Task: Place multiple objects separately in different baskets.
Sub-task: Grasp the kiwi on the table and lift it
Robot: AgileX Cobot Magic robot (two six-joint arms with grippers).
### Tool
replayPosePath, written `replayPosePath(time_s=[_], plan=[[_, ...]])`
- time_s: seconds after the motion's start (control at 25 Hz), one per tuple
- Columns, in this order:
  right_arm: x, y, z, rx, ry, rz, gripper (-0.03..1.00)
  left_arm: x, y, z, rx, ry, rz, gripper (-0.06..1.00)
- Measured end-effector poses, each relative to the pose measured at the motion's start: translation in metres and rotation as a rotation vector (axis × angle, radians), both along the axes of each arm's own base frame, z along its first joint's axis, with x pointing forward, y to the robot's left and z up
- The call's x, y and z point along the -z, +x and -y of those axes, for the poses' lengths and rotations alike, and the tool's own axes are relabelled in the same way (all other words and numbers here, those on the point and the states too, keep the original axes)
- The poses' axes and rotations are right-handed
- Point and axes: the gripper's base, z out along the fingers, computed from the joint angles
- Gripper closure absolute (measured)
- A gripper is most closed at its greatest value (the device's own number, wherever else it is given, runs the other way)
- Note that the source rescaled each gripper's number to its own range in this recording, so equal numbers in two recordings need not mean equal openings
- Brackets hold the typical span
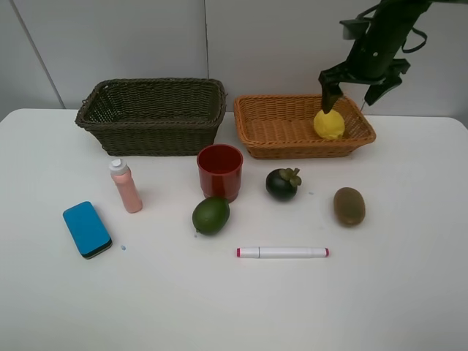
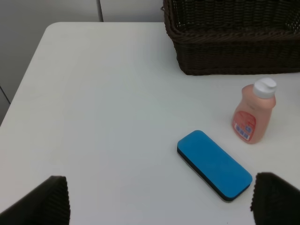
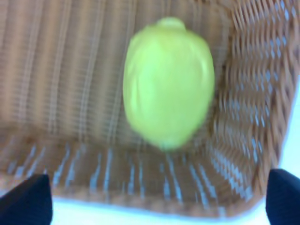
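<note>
The yellow lemon (image 1: 329, 124) (image 3: 168, 79) lies in the right end of the light orange basket (image 1: 289, 146) (image 3: 65, 70), blurred in the right wrist view. My right gripper (image 1: 355, 93) (image 3: 154, 201) hangs just above it, open, holding nothing. The dark basket (image 1: 150, 135) (image 2: 234, 51) has nothing showing inside. On the table lie the blue eraser (image 1: 86, 229) (image 2: 214, 164), pink bottle (image 1: 126, 186) (image 2: 253, 116), red cup (image 1: 219, 170), green fruit (image 1: 210, 215), mangosteen (image 1: 282, 183), kiwi (image 1: 349, 205) and white marker (image 1: 282, 252). My left gripper (image 2: 159, 206) is open over the table's left side, short of the eraser.
The white table (image 1: 234, 307) reaches a rounded corner and left edge near the left gripper (image 2: 33, 70). Both baskets stand side by side along the back, against a grey wall (image 1: 219, 36).
</note>
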Motion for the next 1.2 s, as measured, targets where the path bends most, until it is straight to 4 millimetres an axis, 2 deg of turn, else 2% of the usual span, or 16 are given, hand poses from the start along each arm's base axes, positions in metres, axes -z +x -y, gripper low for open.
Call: replayPosePath(time_s=[0.24, 0.36, 0.48, 0.76, 0.88, 1.04, 1.2], plan=[[-0.038, -0.022, 0.001, 0.024, 0.038, 0.019, -0.03, 0.0, 0.0, 0.0, 0.0, 0.0, 0.0, -0.06], [-0.044, -0.037, 0.002, 0.072, 0.058, 0.006, -0.03, 0.0, 0.0, 0.0, 0.0, 0.0, 0.0, -0.06], [-0.04, -0.057, 0.004, 0.124, 0.067, -0.038, -0.03, 0.0, 0.0, 0.0, 0.0, 0.0, 0.0, -0.06], [-0.012, -0.112, -0.004, 0.184, 0.07, -0.165, -0.03, 0.0, 0.0, 0.0, 0.0, 0.0, 0.0, -0.06], [0.01, -0.13, -0.007, 0.208, 0.099, -0.183, -0.03, 0.0, 0.0, 0.0, 0.0, 0.0, 0.0, -0.06], [0.042, -0.145, -0.007, 0.231, 0.13, -0.2, -0.03, 0.0, 0.0, 0.0, 0.0, 0.0, 0.0, -0.06], [0.063, -0.151, -0.005, 0.238, 0.154, -0.137, -0.03, 0.0, 0.0, 0.0, 0.0, 0.0, 0.0, -0.06]])
